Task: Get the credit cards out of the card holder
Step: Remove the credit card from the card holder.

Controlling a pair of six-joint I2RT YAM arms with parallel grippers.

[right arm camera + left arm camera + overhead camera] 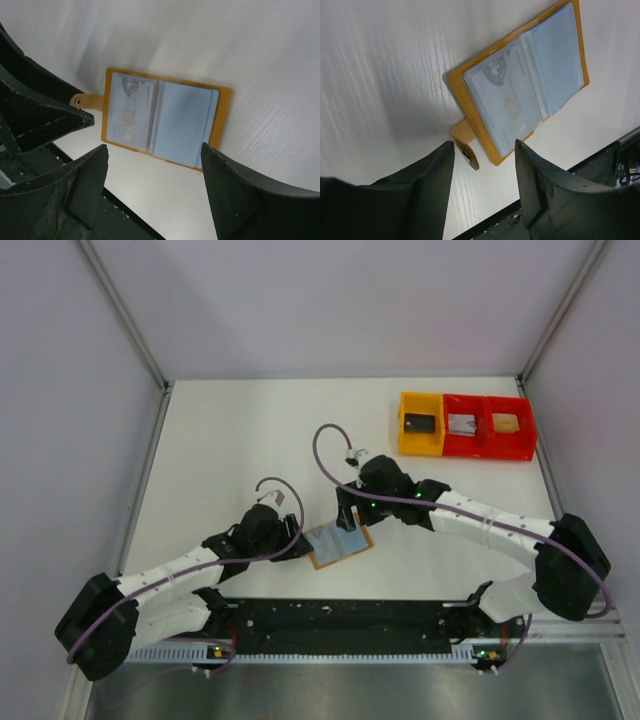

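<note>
The tan-orange card holder (pixel 334 550) lies open and flat on the white table, near the front edge between both arms. Its grey-blue inner face shows clear sleeves. A pale credit card (pixel 505 107) with gold "VIP" lettering sits inside the sleeve of the half that carries the snap strap (pixel 466 146); it also shows in the right wrist view (pixel 127 117). My left gripper (pixel 484 146) hovers open at the strap end, the strap lying by its left fingertip. My right gripper (pixel 155 149) hangs open over the holder's (pixel 224 107) long edge, holding nothing.
A yellow tray (pixel 421 400) and a red double tray (pixel 490 402) stand at the back right, each with a small rectangle inside. The black base rail (pixel 340 615) runs along the near table edge just in front of the holder. Enclosure walls rise on the left, right and back.
</note>
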